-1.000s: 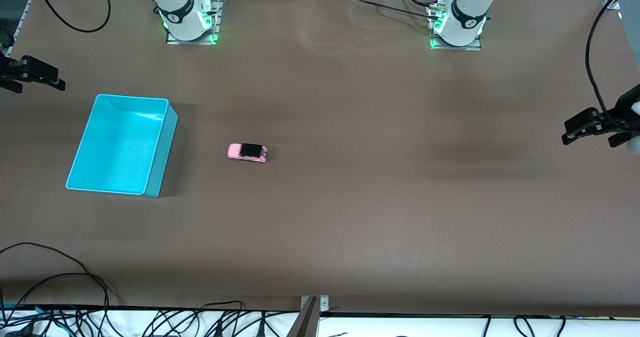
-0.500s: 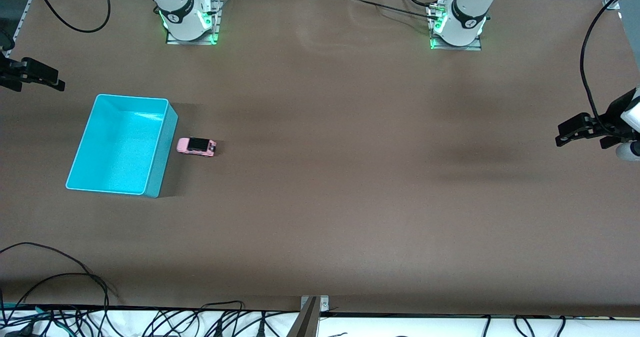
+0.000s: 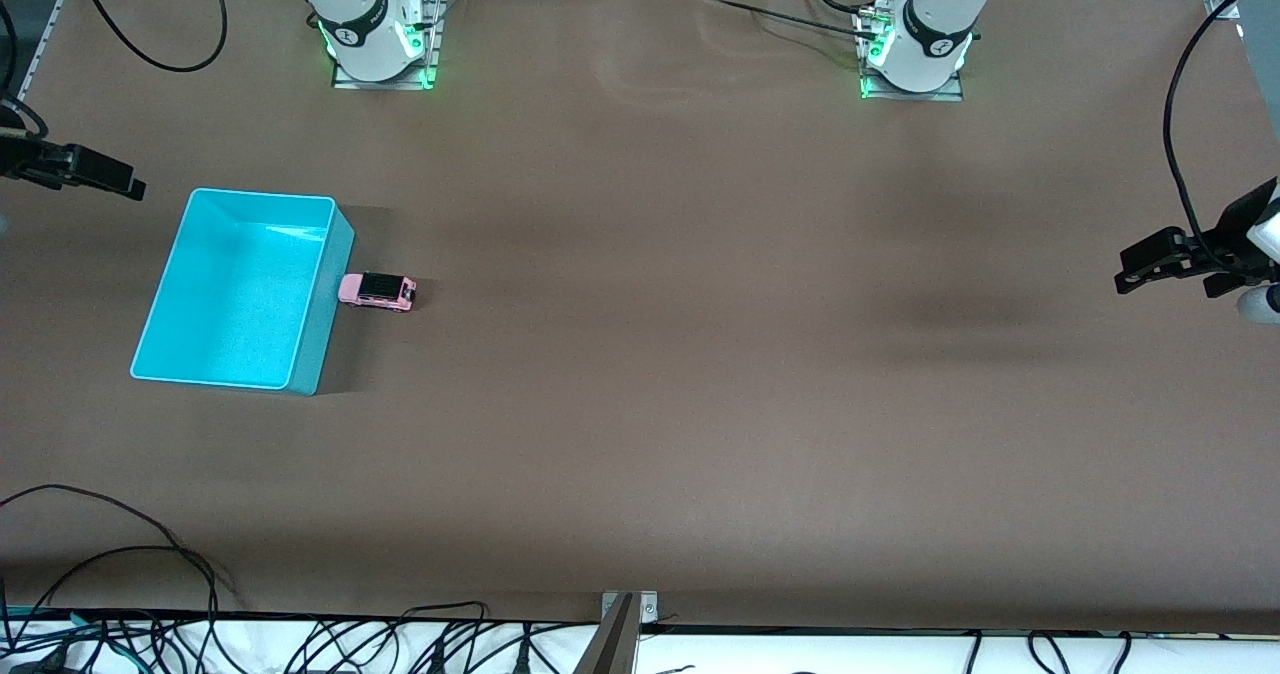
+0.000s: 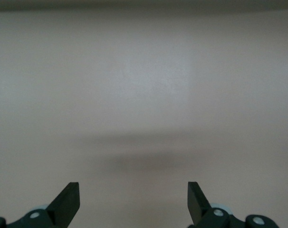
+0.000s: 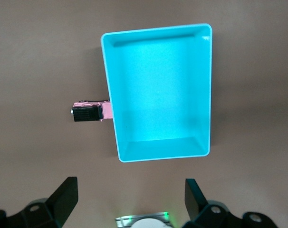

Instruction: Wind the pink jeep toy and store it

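Note:
The pink jeep toy (image 3: 377,291), tiny with a black roof, stands on the brown table with its nose against the side wall of the cyan bin (image 3: 240,289). The right wrist view shows the jeep (image 5: 89,113) beside the bin (image 5: 158,85), whose inside holds nothing. My right gripper (image 3: 120,182) hangs open at the right arm's end of the table, up in the air past the bin, and its own view shows the gripper (image 5: 132,197) empty. My left gripper (image 3: 1128,270) hangs open and empty at the left arm's end, and its own view shows the gripper (image 4: 133,199) over bare table.
The two arm bases (image 3: 375,34) (image 3: 915,44) stand along the table's edge farthest from the front camera. Black cables (image 3: 110,564) lie along the edge nearest the front camera. A metal bracket (image 3: 625,609) sits at the middle of that edge.
The jeep has rolled across the table toward the right arm's end and stopped against the bin. Both grippers have shifted only slightly and stay open.

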{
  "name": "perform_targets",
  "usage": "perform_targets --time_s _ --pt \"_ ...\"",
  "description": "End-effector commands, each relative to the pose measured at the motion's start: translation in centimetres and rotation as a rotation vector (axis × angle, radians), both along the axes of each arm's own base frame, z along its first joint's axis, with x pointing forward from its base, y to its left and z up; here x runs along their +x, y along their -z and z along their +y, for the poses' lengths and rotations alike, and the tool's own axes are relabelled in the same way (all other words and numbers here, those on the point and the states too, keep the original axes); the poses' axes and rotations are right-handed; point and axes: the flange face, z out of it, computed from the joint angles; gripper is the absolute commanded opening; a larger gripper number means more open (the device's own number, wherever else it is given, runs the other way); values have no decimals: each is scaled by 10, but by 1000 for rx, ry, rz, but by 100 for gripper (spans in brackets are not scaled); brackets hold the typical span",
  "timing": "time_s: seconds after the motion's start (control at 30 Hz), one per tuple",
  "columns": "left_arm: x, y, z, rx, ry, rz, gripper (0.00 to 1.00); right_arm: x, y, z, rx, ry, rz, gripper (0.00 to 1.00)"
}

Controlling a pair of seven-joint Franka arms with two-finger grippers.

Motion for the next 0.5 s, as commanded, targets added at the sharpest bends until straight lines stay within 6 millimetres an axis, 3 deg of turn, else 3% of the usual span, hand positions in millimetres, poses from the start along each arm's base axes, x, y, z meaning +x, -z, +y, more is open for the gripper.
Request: perform_targets --time_s 0.0,0.17,0.47 --pt "-3 0 7 -17 7 2 100 12 29 13 -43 158 45 100" --pt "-2 0 7 -18 7 1 100 19 57 26 -71 266 42 100" --pt "-3 0 10 -18 2 1 100 13 121 54 -120 485 21 100"
